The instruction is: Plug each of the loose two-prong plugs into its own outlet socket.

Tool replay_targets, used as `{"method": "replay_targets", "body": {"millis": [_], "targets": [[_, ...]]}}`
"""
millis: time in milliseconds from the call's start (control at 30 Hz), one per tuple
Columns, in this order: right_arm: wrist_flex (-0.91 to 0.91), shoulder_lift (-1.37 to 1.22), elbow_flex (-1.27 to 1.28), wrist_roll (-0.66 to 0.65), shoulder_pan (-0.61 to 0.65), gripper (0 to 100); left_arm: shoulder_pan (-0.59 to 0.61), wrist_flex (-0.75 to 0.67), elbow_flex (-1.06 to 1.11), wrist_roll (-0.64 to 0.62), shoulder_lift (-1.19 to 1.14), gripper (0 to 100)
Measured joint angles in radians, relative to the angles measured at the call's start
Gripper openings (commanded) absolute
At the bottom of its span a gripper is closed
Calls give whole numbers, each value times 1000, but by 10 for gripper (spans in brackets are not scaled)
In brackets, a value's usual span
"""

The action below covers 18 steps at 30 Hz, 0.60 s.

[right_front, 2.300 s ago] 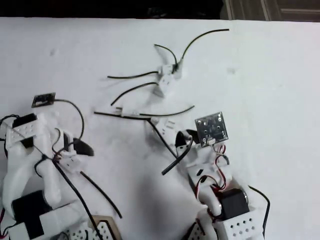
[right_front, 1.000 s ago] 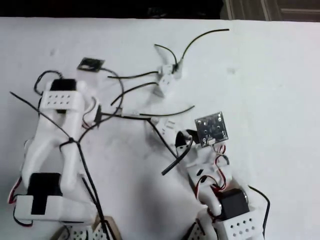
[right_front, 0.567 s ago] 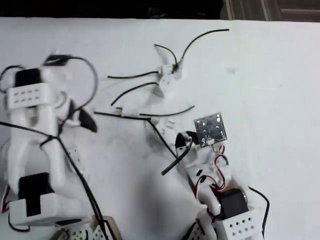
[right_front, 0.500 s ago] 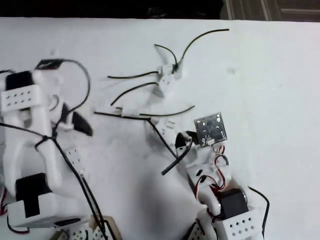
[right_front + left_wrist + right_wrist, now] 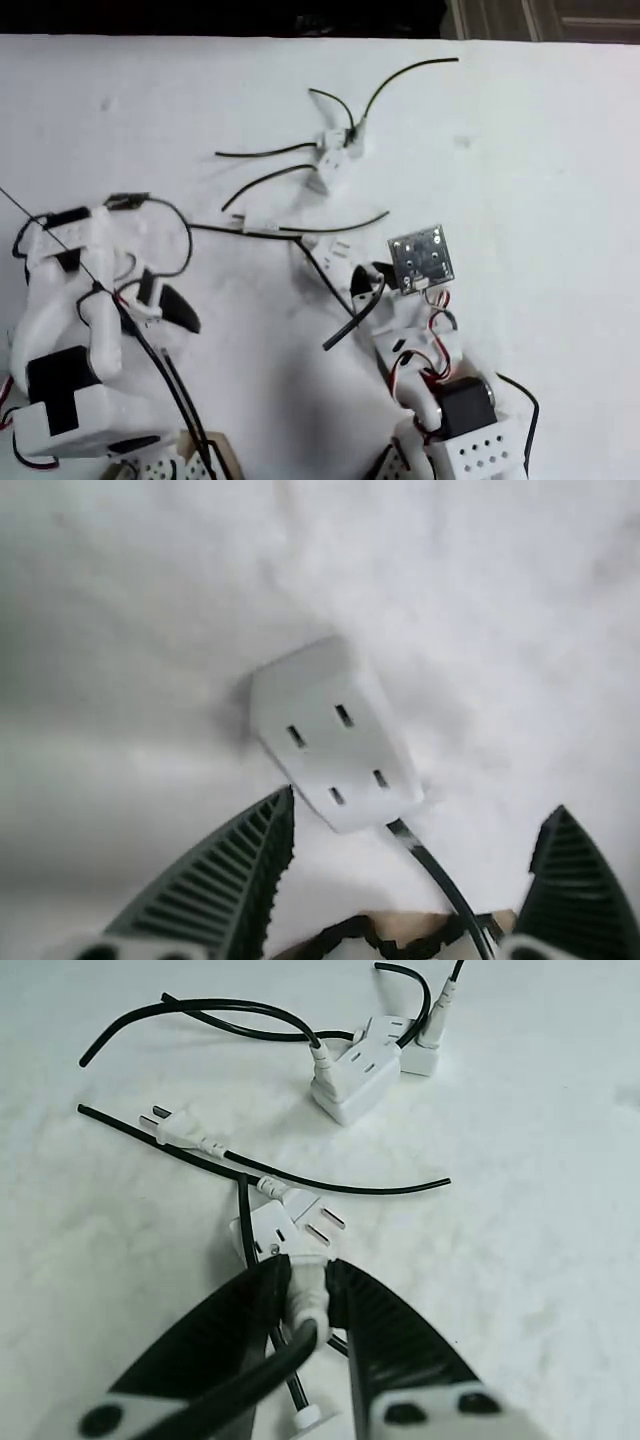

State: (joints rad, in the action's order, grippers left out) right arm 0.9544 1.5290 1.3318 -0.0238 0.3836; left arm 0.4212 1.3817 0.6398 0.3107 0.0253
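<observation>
My right gripper (image 5: pixel 307 1270) is shut on a white two-prong plug (image 5: pixel 303 1300) with a black cord, just short of a white outlet block (image 5: pixel 285 1222). From above, this gripper (image 5: pixel 365 285) sits near the table's middle beside that block (image 5: pixel 335 250). A loose plug (image 5: pixel 180 1128) lies on its cord farther out (image 5: pixel 255 228). A far outlet block (image 5: pixel 335 152) has cords plugged into it. My left gripper (image 5: pixel 420 805) hangs open over another white outlet block (image 5: pixel 335 740) with two pairs of empty slots. From above, the left gripper (image 5: pixel 165 300) is at the near left.
Black cords (image 5: pixel 270 150) fan out from the far outlet block across the middle of the white table (image 5: pixel 540 150). A brown board (image 5: pixel 215 450) lies at the near edge by the left arm's base. The right side of the table is open.
The left arm swung out to the far left, then drew back to the near left over its outlet block. The right arm kept still with the plug.
</observation>
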Motion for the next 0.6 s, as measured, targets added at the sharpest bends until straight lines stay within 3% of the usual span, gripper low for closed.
{"method": "replay_targets", "body": {"millis": [233,600], "targets": [[0,0,0,0,0,17,-3,-172,94,-34,-5,144],[0,0,0,0,0,17,-87,-216,-18,-41,-6,23]]}}
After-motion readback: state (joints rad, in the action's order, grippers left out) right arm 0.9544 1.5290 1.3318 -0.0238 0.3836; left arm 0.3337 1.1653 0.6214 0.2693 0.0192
